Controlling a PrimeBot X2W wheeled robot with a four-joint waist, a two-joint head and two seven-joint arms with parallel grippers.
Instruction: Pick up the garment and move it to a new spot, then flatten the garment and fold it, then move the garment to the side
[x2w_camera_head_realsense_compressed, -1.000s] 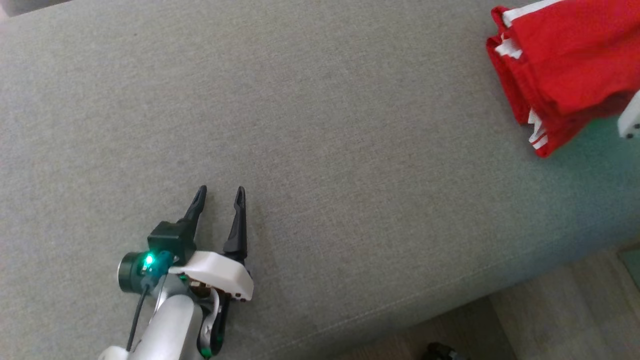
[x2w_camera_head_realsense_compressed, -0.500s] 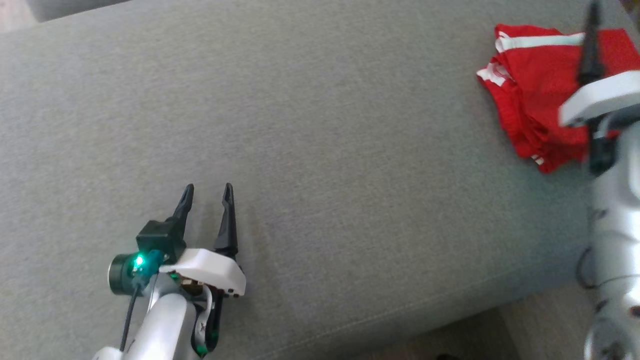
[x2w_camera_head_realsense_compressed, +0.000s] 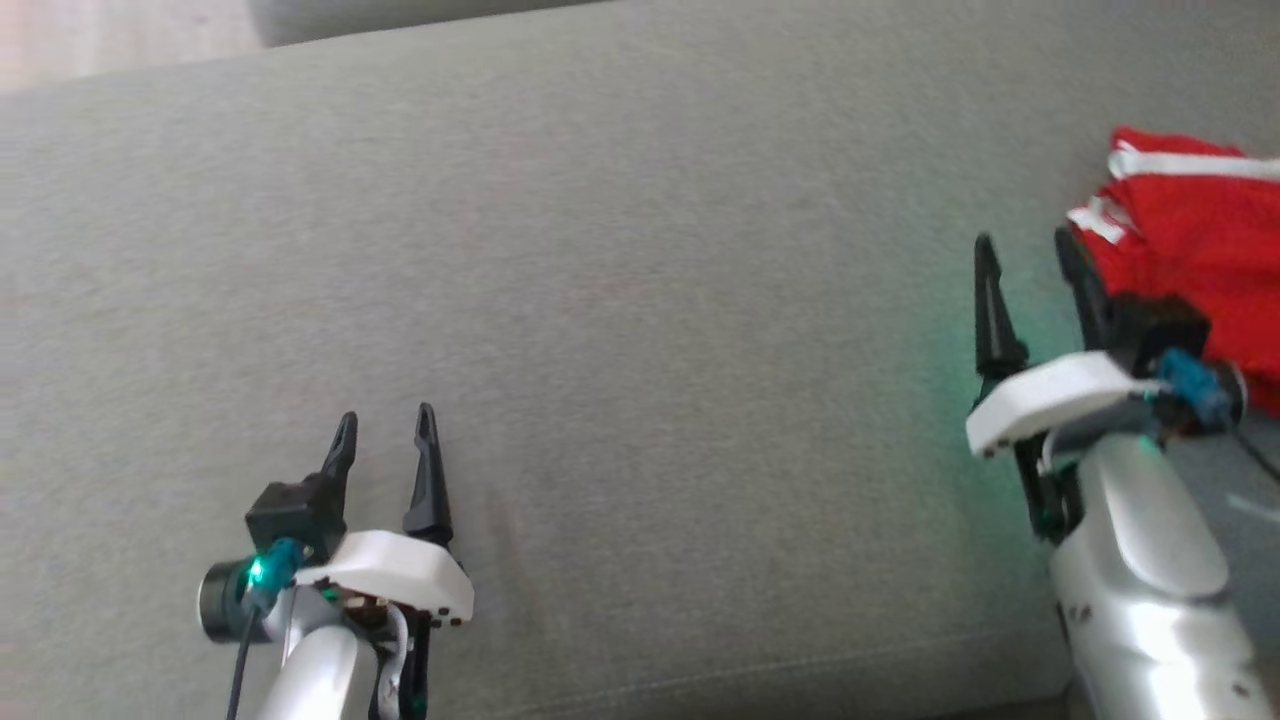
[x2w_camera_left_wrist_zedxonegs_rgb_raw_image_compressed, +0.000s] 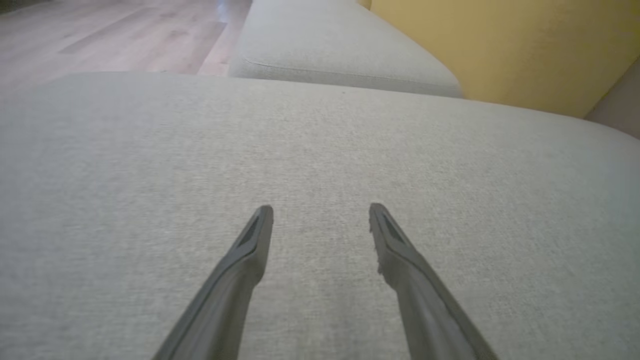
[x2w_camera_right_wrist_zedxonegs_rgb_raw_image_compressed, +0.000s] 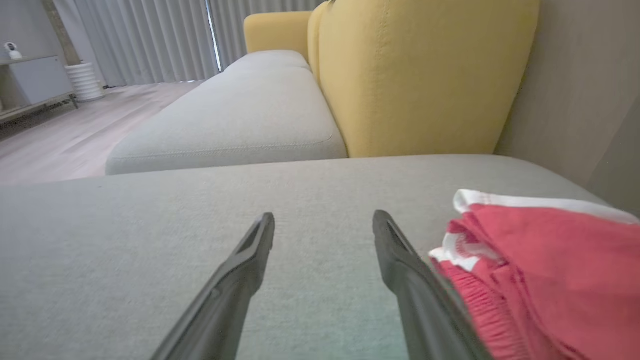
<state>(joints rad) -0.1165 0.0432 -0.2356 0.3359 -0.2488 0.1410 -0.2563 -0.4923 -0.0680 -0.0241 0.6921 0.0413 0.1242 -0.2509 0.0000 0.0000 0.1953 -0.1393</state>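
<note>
Black fingers on right gripper (x2w_camera_head_realsense_compressed: 1025, 240) are spread apart with nothing between them, tips over bare grey seat cushion (x2w_camera_head_realsense_compressed: 640, 300). Red garment (x2w_camera_head_realsense_compressed: 1190, 240) with white trim lies folded on that cushion, just to this gripper's right. Right wrist view: garment edge sits right beside the right-hand finger, maybe touching, can't tell. Not gripped. Head view: garment is at far right, partly hidden behind the gripper's body and its camera. Left gripper (x2w_camera_head_realsense_compressed: 387, 413) is also spread and empty, low over plain cushion at lower left, well apart from the garment. Further out: second grey cushion (x2w_camera_right_wrist_zedxonegs_rgb_raw_image_compressed: 225, 120) beyond the first, yellow backrest (x2w_camera_right_wrist_zedxonegs_rgb_raw_image_compressed: 420, 75) beside it, wood floor (x2w_camera_left_wrist_zedxonegs_rgb_raw_image_compressed: 100, 35), pale curtains (x2w_camera_right_wrist_zedxonegs_rgb_raw_image_compressed: 150, 40) at the far end of the room.
</note>
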